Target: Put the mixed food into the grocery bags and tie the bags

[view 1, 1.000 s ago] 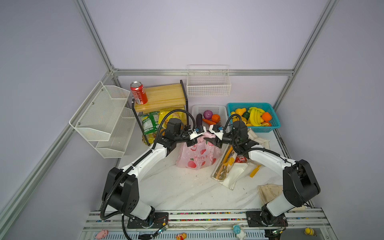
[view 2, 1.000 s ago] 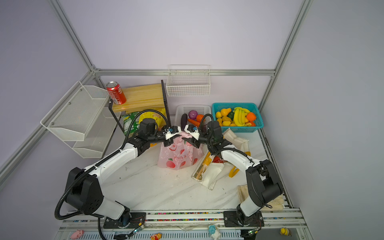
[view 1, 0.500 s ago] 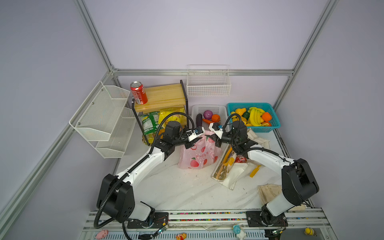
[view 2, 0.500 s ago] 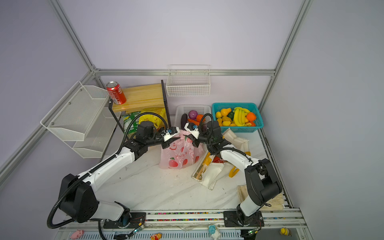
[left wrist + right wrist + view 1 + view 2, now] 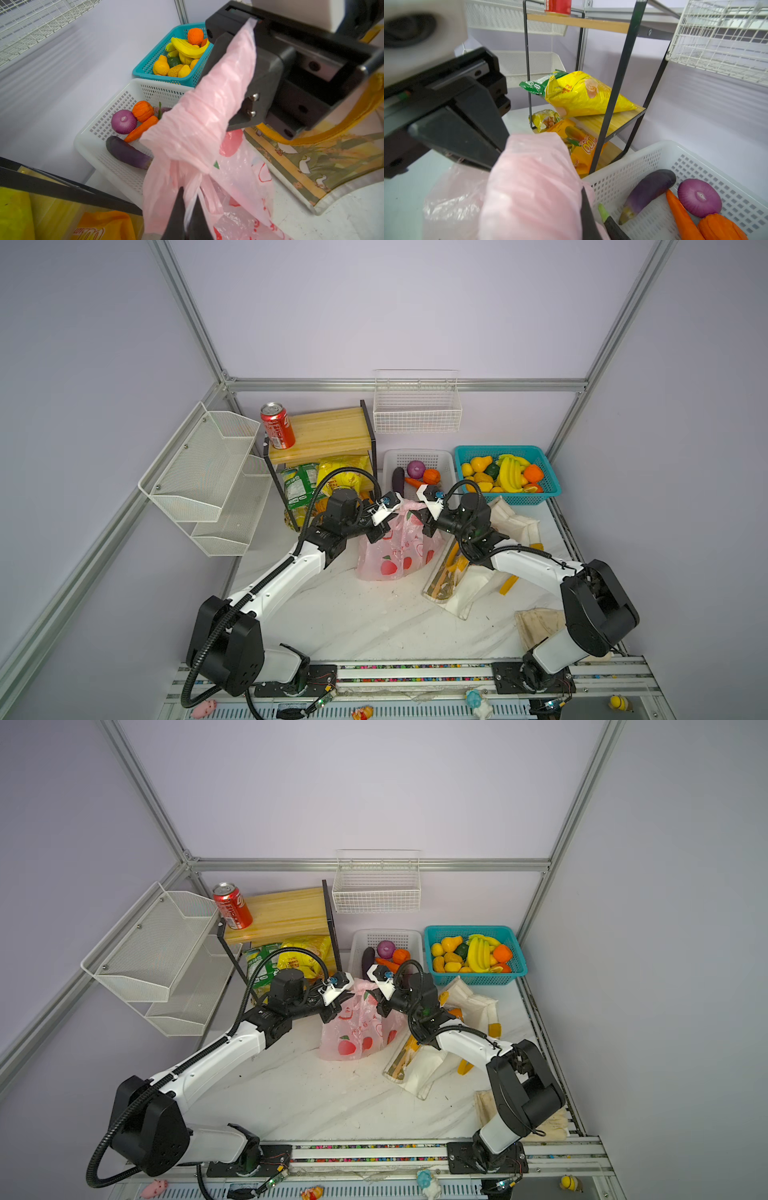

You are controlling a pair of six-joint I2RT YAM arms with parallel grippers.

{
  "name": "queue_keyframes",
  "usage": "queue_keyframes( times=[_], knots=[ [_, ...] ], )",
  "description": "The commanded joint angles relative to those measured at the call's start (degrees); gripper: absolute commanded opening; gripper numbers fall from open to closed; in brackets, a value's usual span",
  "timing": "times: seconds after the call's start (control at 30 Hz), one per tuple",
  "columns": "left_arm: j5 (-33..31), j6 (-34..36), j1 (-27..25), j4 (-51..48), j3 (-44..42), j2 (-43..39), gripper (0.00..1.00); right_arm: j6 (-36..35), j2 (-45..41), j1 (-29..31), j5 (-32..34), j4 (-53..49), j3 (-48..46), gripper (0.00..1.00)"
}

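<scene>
The pink grocery bag (image 5: 395,549) with red fruit prints stands upright mid-table in both top views, between my two grippers. My left gripper (image 5: 188,196) is shut on a fold of its thin plastic near the top. My right gripper (image 5: 424,522) is shut on the bag's other handle, which stretches taut across the left wrist view. The white canvas tote (image 5: 465,585) lies flat under my right arm. A red cola can (image 5: 277,425) stands on the wooden rack. The purple onion (image 5: 123,121) lies in the white basket.
The white basket (image 5: 419,456) also holds an eggplant and a carrot. The teal basket (image 5: 544,489) is full of yellow fruit. Snack packets (image 5: 336,479) sit in the wooden rack (image 5: 328,435). A wire shelf (image 5: 208,472) hangs at left, and a beige cloth (image 5: 536,624) lies front right.
Both grippers stay at the pink bag's top. The left arm's elbow has shifted a little. The bag itself stands where it did.
</scene>
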Motion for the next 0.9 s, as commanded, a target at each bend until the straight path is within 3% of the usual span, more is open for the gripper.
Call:
queue_keyframes(
  times=[0.0,0.13,0.43,0.57,0.67,0.87],
  knots=[
    [4.83,-7.46,-0.24,4.07,-2.57,-2.43,0.0,8.21,-1.85,0.34,3.94,15.35,-1.96,0.0],
    [4.11,-11.96,-1.12,7.98,-4.97,-2.34,0.0,15.13,-0.77,0.53,-1.59,22.74,-3.02,0.0],
    [3.5,-11.95,-2.87,12.45,-9.83,-2.38,0.0,22.78,1.53,0.45,-11.07,30.82,-3.91,0.0],
    [2.01,-12.06,-2.86,13.19,-11.46,-3.07,0.09,25.25,2.43,-1.17,-15.82,30.75,-3.7,0.0],
    [1.1,-12.14,-2.87,13.74,-13.01,-4.3,0.22,27.7,2.88,-2.99,-18.57,30.82,-3.85,0.0],
    [4.16,-14.31,-2.78,15.73,-15.89,-8.92,0.42,28.39,3.76,-4.18,-22.32,30.8,-4.04,0.0]
  ],
)
